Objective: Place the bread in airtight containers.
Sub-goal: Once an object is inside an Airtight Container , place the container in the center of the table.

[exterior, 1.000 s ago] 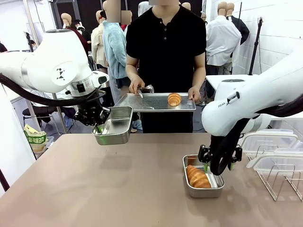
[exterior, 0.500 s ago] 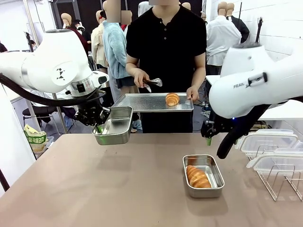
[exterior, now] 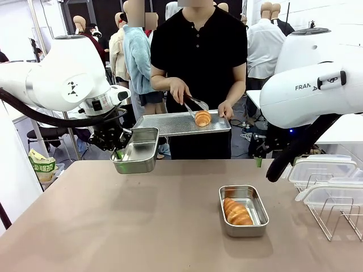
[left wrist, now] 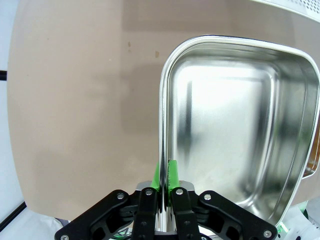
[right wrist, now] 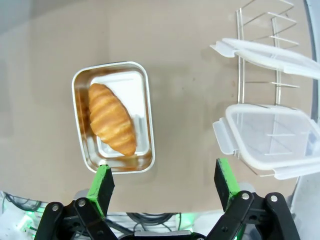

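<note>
Steel catches the light at the left of the front view, where the left claw is clenched on the left wall of an empty tin and holds it in the air over the far left part of the brown surface. In the left wrist view, its green pads pinch that thin wall from either side at the bottom middle of the frame. The tin's bare inside spreads across the right half.

Lower right of centre in the front view, a second tin rests open-topped on the surface with one roll lying lengthwise inside it. The right wrist view looks straight down on this tin, left of centre, with the roll slanting across its floor. The right claw is released: its green-padded fingers stand wide apart at the bottom edge with nothing between them, and it hangs well above the surface.

At top centre of the front view, a person in a black shirt holds a flat steel tray with one hand and tongs in the other hand. The tips of the tongs are at the other roll, which lies on the right part of the tray. The tray's left corner sits just above the far rim of the held tin.

Clear plastic lids rest on a wire rack at the right edge of the front view.
</note>
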Action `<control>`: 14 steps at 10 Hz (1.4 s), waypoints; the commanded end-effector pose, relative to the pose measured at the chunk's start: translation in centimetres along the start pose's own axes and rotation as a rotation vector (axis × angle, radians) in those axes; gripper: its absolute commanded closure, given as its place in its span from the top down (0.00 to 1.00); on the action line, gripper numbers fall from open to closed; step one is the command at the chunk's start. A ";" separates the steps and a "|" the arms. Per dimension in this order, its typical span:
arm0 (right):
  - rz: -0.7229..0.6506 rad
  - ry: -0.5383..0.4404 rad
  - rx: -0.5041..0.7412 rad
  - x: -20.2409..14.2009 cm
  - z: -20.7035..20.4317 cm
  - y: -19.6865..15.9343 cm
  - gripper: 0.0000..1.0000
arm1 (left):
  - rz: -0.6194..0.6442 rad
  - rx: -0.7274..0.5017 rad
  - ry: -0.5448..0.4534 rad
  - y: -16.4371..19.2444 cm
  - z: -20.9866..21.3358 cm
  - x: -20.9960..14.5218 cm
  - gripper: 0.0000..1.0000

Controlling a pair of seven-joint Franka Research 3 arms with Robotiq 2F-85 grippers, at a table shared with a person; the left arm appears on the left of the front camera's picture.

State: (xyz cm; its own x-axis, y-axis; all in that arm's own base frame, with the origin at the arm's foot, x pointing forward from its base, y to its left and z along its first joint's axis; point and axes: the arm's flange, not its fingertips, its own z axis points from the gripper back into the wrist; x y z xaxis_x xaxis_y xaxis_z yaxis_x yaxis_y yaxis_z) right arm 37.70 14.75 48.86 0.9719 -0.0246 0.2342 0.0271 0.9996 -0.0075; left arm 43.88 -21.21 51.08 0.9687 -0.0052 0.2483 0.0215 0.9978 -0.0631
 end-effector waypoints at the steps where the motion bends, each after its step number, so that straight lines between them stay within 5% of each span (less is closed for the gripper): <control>1: 0.003 -0.006 0.002 -0.1 0.2 0.1 1.00 | 0.002 -0.005 -0.005 0.1 0.3 0.1 0.00; 14: 0.003 -0.006 0.002 -0.1 0.2 0.1 1.00 | 0.002 -0.005 -0.005 0.1 0.3 0.1 0.00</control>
State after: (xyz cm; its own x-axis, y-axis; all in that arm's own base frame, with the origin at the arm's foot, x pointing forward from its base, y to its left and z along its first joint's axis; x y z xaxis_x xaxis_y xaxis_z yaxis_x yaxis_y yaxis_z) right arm 37.66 14.75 49.02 0.9709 -0.0236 0.2382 0.0262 0.9996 -0.0078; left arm 43.88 -21.21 51.08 0.9687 -0.0052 0.2482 0.0215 0.9978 -0.0630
